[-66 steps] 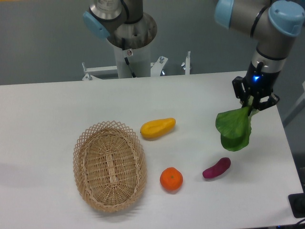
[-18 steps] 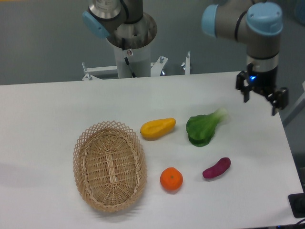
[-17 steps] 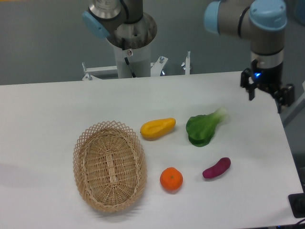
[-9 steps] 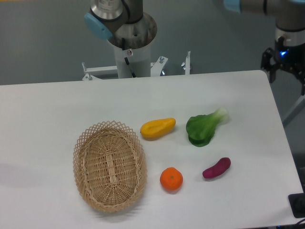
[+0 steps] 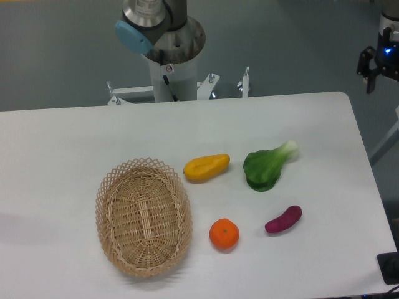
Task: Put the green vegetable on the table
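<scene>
- An oval wicker basket [image 5: 143, 216] lies in the lower left of the frame on the white table [image 5: 62, 149]; its woven floor shows bare, with nothing inside it.
- Just right of the basket's upper rim, apart from it, a yellow elongated fruit [image 5: 206, 167] rests on the tabletop near the centre.
- Below that fruit, just beside the basket's lower right rim, sits an orange [image 5: 224, 234].
- The green vegetable [image 5: 266, 166] lies flat on the table right of centre, its dark leaves toward the lower left and its pale stem pointing to the upper right. It is near the yellow fruit but not touching it.
- A purple sweet potato [image 5: 283, 219] lies below the vegetable, toward the lower right, apart from everything else.
- At the top centre, behind the table's far edge, stands the robot base column [image 5: 169, 56] with a blue-capped joint.
- The gripper [image 5: 385, 65] is at the upper right edge of the frame, partly cut off, above and beyond the table's far right corner and well apart from the vegetable. One dark finger [image 5: 370, 65] shows with nothing on it; whether the jaws are spread or closed cannot be told.
</scene>
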Controlling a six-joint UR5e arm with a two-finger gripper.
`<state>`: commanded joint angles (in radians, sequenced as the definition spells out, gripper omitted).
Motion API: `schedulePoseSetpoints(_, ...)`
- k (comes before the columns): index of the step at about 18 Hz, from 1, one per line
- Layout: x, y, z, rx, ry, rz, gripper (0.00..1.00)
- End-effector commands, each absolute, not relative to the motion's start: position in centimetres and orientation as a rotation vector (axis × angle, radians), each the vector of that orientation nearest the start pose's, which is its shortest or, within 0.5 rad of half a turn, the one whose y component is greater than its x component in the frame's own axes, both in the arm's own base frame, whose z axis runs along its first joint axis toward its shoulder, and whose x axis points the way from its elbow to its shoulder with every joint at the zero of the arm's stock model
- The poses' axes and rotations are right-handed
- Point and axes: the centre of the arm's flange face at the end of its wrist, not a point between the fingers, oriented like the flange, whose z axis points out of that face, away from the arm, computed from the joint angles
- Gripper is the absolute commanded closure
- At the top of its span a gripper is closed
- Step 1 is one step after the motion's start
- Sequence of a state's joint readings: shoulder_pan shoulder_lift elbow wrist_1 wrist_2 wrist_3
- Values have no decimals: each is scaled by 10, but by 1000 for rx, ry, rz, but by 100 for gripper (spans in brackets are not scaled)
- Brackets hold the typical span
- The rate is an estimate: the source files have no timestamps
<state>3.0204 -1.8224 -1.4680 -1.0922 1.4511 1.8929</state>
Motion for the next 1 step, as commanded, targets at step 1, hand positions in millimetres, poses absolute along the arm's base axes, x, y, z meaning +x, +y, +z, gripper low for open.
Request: schedulePoseSetpoints(1, -598, 220, 455, -2932, 694, 517, 0)
